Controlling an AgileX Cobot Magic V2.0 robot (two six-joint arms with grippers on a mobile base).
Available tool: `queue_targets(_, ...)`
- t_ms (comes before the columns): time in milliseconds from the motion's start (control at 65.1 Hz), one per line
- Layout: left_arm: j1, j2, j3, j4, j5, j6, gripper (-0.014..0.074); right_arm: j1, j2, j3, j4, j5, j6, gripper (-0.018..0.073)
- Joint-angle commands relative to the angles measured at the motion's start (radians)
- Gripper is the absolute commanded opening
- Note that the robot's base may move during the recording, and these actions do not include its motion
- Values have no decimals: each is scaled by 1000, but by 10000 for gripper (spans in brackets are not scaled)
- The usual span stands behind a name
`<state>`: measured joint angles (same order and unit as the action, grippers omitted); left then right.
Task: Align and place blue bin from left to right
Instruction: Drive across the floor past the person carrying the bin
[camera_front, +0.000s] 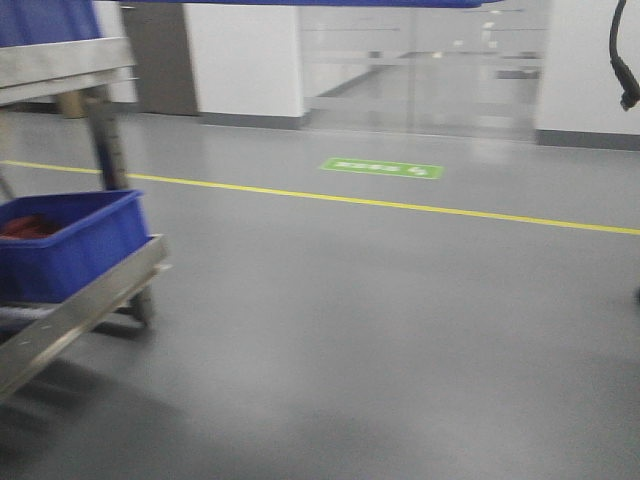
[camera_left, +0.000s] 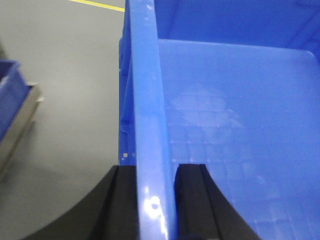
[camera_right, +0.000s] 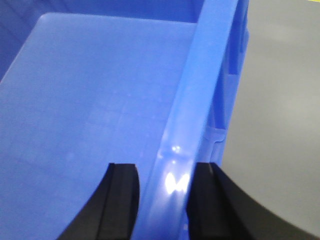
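Note:
The blue bin (camera_left: 225, 100) is held between both wrists, and its empty pale-blue floor (camera_right: 100, 90) fills both wrist views. My left gripper (camera_left: 155, 167) is shut on the bin's left wall, one black finger outside and one inside the thick rim. My right gripper (camera_right: 165, 167) is shut on the opposite wall's rim in the same way. In the front view only a thin blue strip of the bin (camera_front: 300, 3) shows along the top edge, above grey floor. Neither gripper appears in the front view.
A metal cart (camera_front: 90, 300) stands at the left with another blue bin (camera_front: 70, 245) holding something red, and a further blue one on its upper shelf (camera_front: 45, 20). A yellow floor line (camera_front: 400, 203), a green floor sign (camera_front: 381, 168) and a hanging black cable (camera_front: 625, 60) lie ahead.

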<state>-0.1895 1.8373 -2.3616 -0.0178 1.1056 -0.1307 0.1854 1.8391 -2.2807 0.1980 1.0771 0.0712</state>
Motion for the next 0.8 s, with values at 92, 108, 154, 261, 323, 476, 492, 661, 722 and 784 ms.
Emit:
queue_targets(92, -3, -24, -16, -41, -211, -4, -111, 8, -29, -12, 54, -90, -39, -69)
queue_targets(108, -3, -24, -16, -41, -211, -4, -111, 8, -29, -12, 54, -90, -39, -69)
queue_targets(154, -3, -24, -16, -41, -211, -4, -111, 8, -29, -12, 54, -90, -39, -69)
queue_targets(261, -3, -24, -16, -41, -211, -4, -111, 8, -29, -12, 54, -90, -39, -69)
queue_targets(323, -3, -24, -16, -41, -211, -4, -111, 8, -29, -12, 54, -90, -39, -69)
queue_targets(476, -3, -24, -16, -41, -211, -4, -111, 8, -29, -12, 54, -90, -39, -69)
queue_targets(492, -3, -24, -16, -41, -211, -4, -111, 8, -29, -12, 54, -90, -39, -69)
queue_targets(661, -3, -24, -16, -41, -211, -4, -111, 8, -29, -12, 54, -90, -39, -69)
queue_targets(722, -3, -24, -16, -41, -211, -4, -111, 8, -29, -12, 54, -90, -39, -69)
queue_targets(784, -3, -24, -16, -41, -211, -4, -111, 8, -29, -12, 54, -90, -39, -69)
